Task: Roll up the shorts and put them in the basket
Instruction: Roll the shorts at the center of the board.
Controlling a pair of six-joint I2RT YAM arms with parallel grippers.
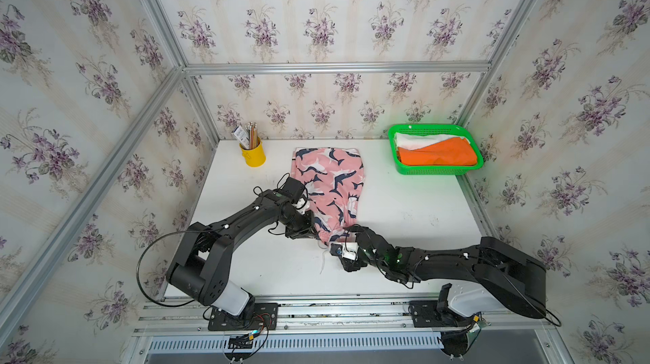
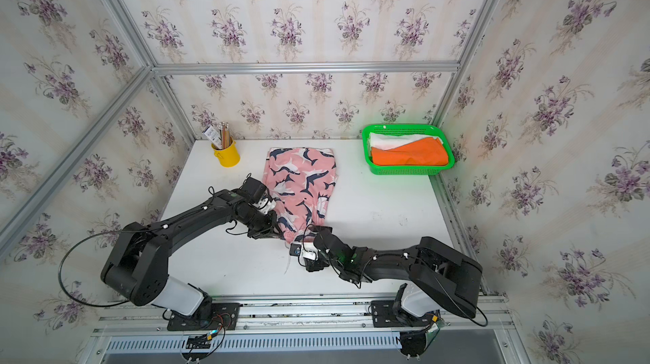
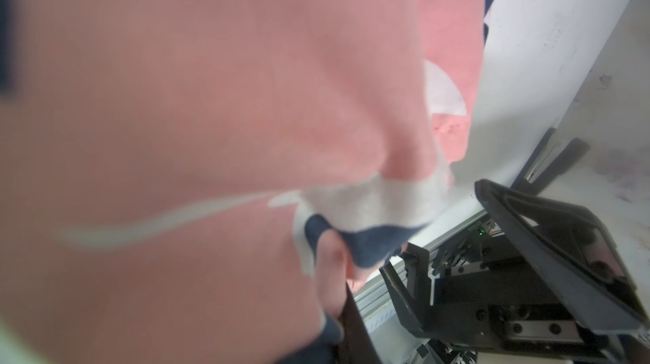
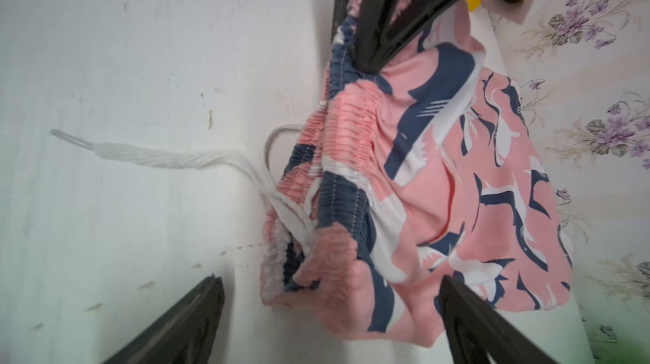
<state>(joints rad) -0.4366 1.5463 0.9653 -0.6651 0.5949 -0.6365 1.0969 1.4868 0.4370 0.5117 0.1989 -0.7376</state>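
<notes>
Pink shorts (image 1: 329,186) lie on the desk (image 1: 404,211), lengthwise up the frame, waistband lowest. Left claw (image 1: 308,232) pinches one waistband corner; right claw (image 4: 330,279), spread, straddles the other.

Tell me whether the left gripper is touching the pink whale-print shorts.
Touching. The right wrist view shows the left gripper pinched shut on the shorts at their gathered waistband.
</notes>
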